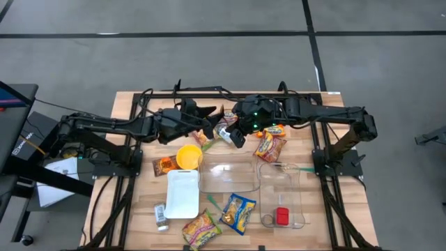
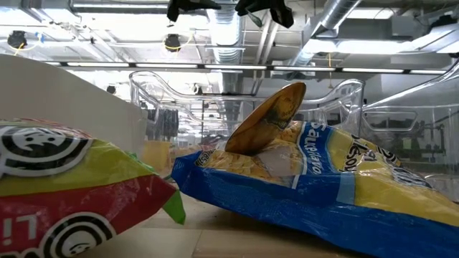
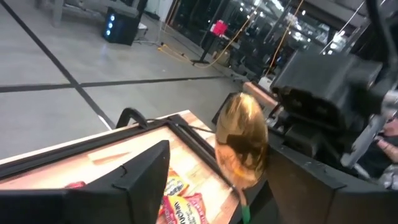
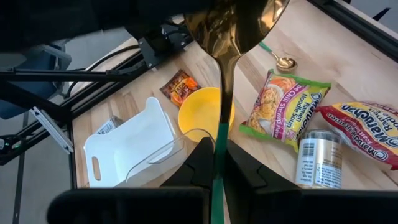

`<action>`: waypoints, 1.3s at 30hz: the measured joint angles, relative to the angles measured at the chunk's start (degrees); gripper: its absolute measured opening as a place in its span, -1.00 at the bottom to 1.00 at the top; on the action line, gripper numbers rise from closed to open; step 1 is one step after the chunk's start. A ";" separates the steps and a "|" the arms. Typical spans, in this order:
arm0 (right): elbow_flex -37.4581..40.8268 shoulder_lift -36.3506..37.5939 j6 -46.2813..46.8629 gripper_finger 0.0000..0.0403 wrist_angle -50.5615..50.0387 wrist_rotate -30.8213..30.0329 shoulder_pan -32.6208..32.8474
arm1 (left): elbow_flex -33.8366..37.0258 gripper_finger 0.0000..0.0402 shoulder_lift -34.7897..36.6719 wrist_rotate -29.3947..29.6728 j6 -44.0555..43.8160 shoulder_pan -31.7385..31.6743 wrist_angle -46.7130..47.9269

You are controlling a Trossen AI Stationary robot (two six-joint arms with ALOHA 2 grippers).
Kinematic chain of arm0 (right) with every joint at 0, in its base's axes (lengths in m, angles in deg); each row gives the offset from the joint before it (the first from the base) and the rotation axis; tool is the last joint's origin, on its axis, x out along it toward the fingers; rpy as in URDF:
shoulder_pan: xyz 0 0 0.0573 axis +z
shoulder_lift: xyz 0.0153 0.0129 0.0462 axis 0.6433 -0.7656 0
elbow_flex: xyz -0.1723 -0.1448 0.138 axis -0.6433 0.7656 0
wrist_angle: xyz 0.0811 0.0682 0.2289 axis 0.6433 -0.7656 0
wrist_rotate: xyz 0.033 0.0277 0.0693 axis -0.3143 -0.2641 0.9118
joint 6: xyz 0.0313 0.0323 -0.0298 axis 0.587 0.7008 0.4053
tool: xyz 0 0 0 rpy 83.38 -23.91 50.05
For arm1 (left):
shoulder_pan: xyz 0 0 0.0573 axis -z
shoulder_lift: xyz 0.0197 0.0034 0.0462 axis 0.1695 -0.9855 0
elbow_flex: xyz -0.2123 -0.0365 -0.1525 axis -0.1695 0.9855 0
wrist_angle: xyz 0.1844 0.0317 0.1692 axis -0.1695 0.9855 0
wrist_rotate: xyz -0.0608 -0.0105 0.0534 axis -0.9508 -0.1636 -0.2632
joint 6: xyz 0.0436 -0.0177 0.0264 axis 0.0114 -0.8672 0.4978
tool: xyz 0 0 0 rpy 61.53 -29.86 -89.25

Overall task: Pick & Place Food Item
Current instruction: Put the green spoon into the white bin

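Surface (image 1: 327,157) carried food packets untouched, so placing seemed barely begun. Right end effector (image 4: 219,155) was clamped on a spoon (image 4: 233,28) held aloft near the left end effector (image 1: 208,120), whose fingers stood apart, empty.

The wooden bench (image 1: 132,104) carries a scatter of food packets and containers. Near its middle lie a yellow bowl (image 1: 189,157), a small brown packet (image 1: 164,165) just beside it, and a clear container (image 1: 228,177). A white tray (image 1: 182,193) lies toward the front edge, with a yellow-green packet (image 1: 201,229) and a blue-yellow chip bag (image 1: 238,213) nearby. A second clear container (image 1: 282,194) sits toward the right edge.
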 joint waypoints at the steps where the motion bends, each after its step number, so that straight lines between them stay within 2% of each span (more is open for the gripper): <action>1: 0.00 0.00 0.00 -0.95 0.00 0.02 0.01 | 0.00 0.15 0.00 0.00 0.00 -0.08 -0.61; 9: 0.00 0.00 -0.25 -0.95 0.25 0.30 0.01 | 0.00 -0.15 0.00 -0.02 -0.22 -0.28 -3.14; 13: 0.00 0.00 -0.28 -0.95 0.27 0.45 0.01 | 0.00 -0.17 0.00 -0.94 -3.18 -0.93 -3.13; 20: 0.04 0.04 -1.08 -0.95 -0.02 1.09 0.09 | -0.07 -0.08 -2.87 -9.12 -7.11 -3.19 -3.96; 25: 0.07 0.07 -0.68 -0.95 -0.63 1.08 0.10 | -0.04 -0.06 -4.00 -10.11 -7.50 -3.67 -4.14; 39: 0.04 0.09 1.30 -0.95 -1.35 1.04 0.12 | 0.02 -0.39 -1.31 -10.14 -7.04 -3.30 -5.78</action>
